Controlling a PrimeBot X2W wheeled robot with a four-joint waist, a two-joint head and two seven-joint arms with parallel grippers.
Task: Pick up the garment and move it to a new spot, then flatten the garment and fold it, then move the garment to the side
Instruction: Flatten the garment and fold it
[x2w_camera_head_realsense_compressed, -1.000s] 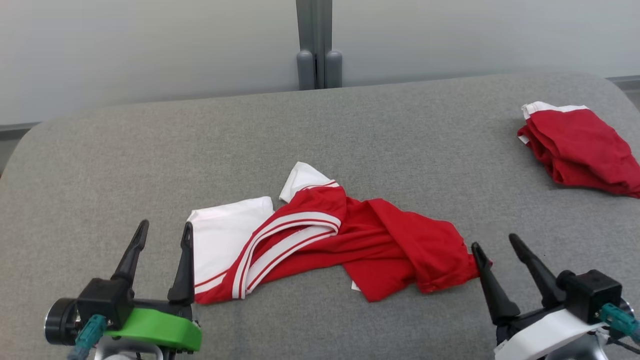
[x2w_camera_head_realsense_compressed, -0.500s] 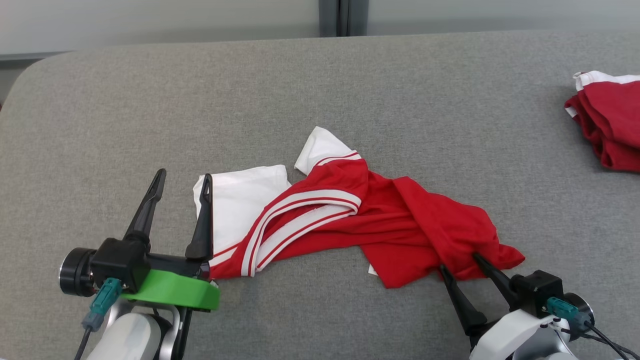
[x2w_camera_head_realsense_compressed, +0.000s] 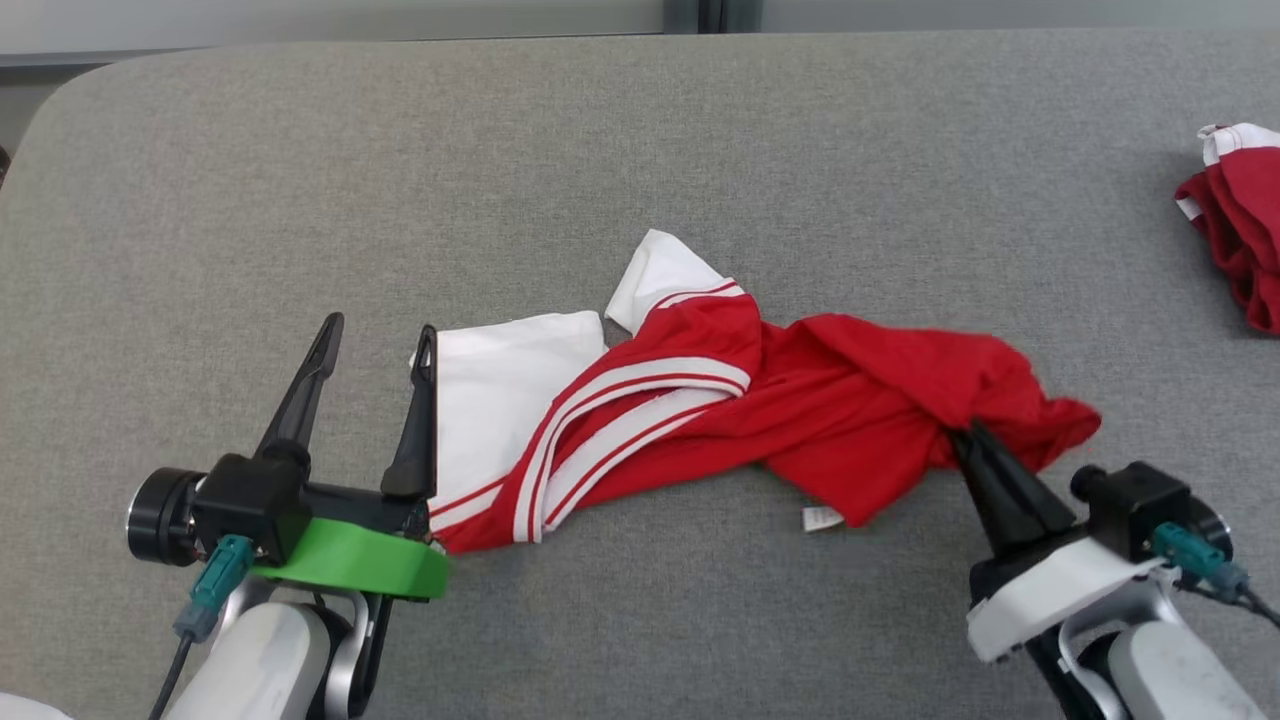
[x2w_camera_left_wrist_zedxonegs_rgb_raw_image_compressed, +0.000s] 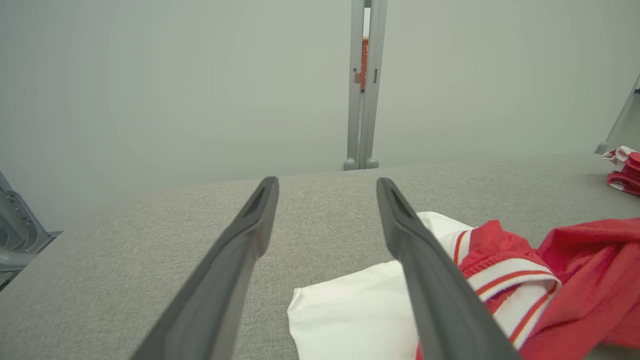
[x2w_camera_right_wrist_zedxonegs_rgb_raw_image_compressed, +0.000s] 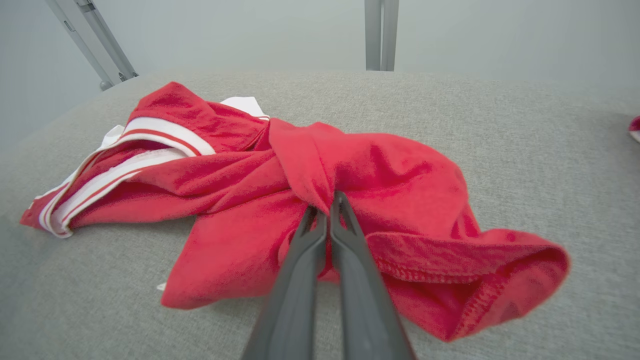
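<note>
A crumpled red garment (x2w_camera_head_realsense_compressed: 800, 410) with white panels and white stripes lies across the middle of the grey table (x2w_camera_head_realsense_compressed: 640, 150). My right gripper (x2w_camera_head_realsense_compressed: 968, 432) is shut on the garment's red right end. In the right wrist view the garment (x2w_camera_right_wrist_zedxonegs_rgb_raw_image_compressed: 240, 175) bunches around my closed right gripper (x2w_camera_right_wrist_zedxonegs_rgb_raw_image_compressed: 327, 205). My left gripper (x2w_camera_head_realsense_compressed: 378, 335) stands open at the garment's white left edge, one finger over the white cloth. The left wrist view shows the left gripper (x2w_camera_left_wrist_zedxonegs_rgb_raw_image_compressed: 327, 182) open, with the white panel (x2w_camera_left_wrist_zedxonegs_rgb_raw_image_compressed: 350, 315) low between its fingers.
A second folded red and white garment (x2w_camera_head_realsense_compressed: 1240, 220) lies at the table's far right edge, also seen as a red bundle (x2w_camera_left_wrist_zedxonegs_rgb_raw_image_compressed: 622, 170) in the left wrist view. A grey post (x2w_camera_left_wrist_zedxonegs_rgb_raw_image_compressed: 365, 85) stands behind the table's rear edge.
My right gripper has moved down and closed on the garment's right end. The head camera has tipped further down. The left gripper stays open.
</note>
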